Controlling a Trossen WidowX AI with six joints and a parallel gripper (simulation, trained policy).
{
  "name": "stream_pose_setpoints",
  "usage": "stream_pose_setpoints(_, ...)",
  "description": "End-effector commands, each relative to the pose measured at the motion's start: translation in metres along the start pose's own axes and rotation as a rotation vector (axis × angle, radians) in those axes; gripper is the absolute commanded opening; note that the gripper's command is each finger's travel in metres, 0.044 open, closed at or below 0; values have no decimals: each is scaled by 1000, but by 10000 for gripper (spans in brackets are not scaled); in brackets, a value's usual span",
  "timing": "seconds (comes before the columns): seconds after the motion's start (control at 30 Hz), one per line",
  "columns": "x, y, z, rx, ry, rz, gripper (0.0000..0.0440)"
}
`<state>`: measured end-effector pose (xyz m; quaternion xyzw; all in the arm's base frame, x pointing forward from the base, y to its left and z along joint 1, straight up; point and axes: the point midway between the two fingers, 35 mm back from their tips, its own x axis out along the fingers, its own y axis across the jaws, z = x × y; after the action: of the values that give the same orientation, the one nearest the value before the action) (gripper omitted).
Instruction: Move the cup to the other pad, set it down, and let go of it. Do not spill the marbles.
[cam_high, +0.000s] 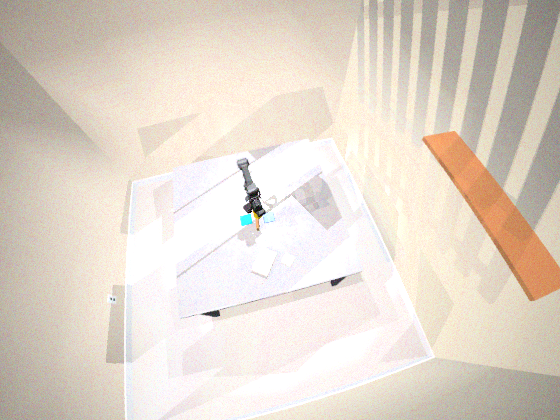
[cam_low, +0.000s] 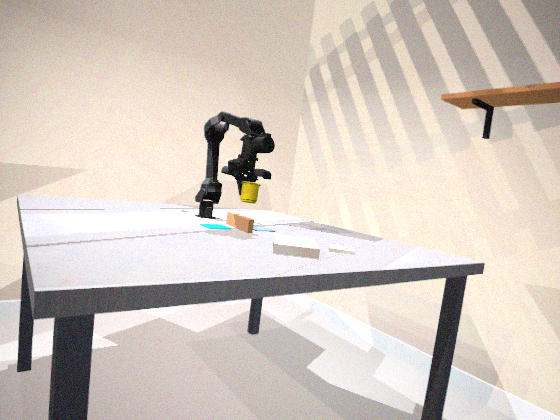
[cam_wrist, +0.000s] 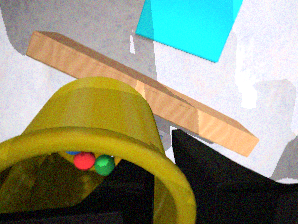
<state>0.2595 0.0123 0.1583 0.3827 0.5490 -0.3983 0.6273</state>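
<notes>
Our 1 black arm (cam_high: 252, 191) (cam_low: 212, 155) arches up and over, its wrist bent so the gripper (cam_low: 246, 187) (cam_wrist: 161, 138) points down toward 6 o'clock, 2 fingers closed on the cup.

The wrist view cuts off the near rim of the yellow cup (cam_low: 250, 192) (cam_wrist: 95, 112) at its lower edge. The cup wall conceals most of a blue marble (cam_wrist: 73, 153). Gripper parts obscure the cup's lower interior; the total marble count cannot be determined. The cyan pad (cam_high: 246, 220) (cam_low: 215, 226) (cam_wrist: 187, 27) extends beyond the wrist view's upper edge. In the exterior view, the wooden block (cam_high: 257, 223) (cam_low: 240, 222) (cam_wrist: 145, 95) partly hides the pale blue pad (cam_high: 269, 218) (cam_low: 264, 230).
</notes>
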Motion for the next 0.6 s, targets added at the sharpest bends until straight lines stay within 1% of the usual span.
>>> stream_pose_setpoints(0.0,-2,-2,9,22,-17,21,5)
stream_pose_setpoints(0.27,2,-6,31,80,-42,49,0)
stream_pose_setpoints(0.57,14,-14,49,135,-62,63,0)
